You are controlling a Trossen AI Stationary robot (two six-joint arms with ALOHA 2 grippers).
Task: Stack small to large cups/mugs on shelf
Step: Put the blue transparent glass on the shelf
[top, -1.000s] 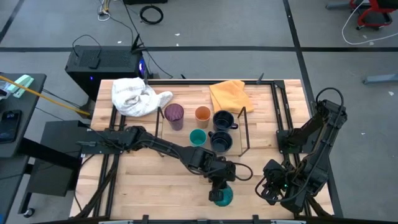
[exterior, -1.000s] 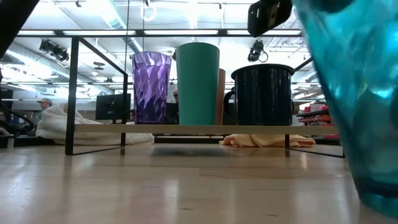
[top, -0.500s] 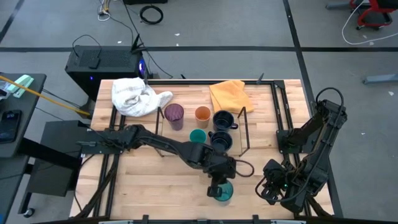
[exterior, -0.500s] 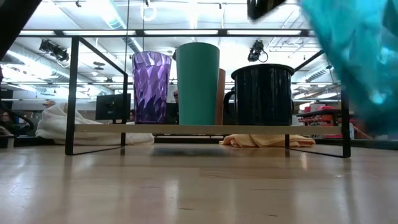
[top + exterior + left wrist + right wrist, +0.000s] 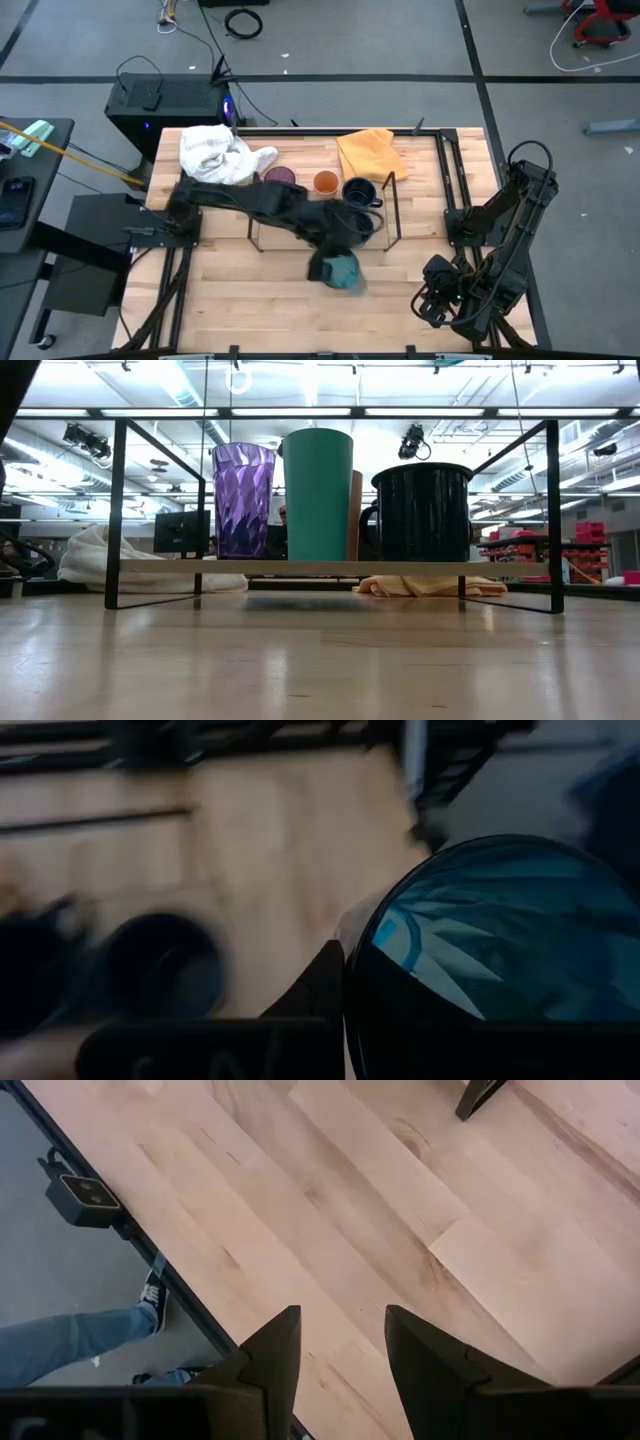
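My left gripper (image 5: 330,266) is shut on the larger teal-blue patterned cup (image 5: 344,271), held in the air just in front of the shelf (image 5: 392,215). In the left wrist view the cup (image 5: 500,935) fills the right half. On the shelf (image 5: 330,567) stand the purple tumbler (image 5: 243,500), the small teal cup (image 5: 318,493) and a navy mug (image 5: 422,512), with the orange cup (image 5: 325,182) behind. From above, my left arm hides the small teal cup. My right gripper (image 5: 438,300) waits open over the table's near right corner. My left gripper holds the teal-blue cup at its rim (image 5: 362,945). One finger (image 5: 318,988) lies against the outside of the wall; the other is inside the cup. The fingers slant down from the table's left. The cup is lifted clear of the table, its mouth toward the wrist camera.
A white cloth (image 5: 215,155) and an orange cloth (image 5: 367,152) lie at the table's far edge behind the shelf. The wood between the shelf and the near edge (image 5: 320,660) is bare. A person's leg and shoe (image 5: 100,1330) show beyond the table edge.
My left gripper has risen and gone from the near edge toward the shelf, carrying the teal-blue cup with it. The cup stood on the table near the front edge; now it hangs clear, above the top of the low view.
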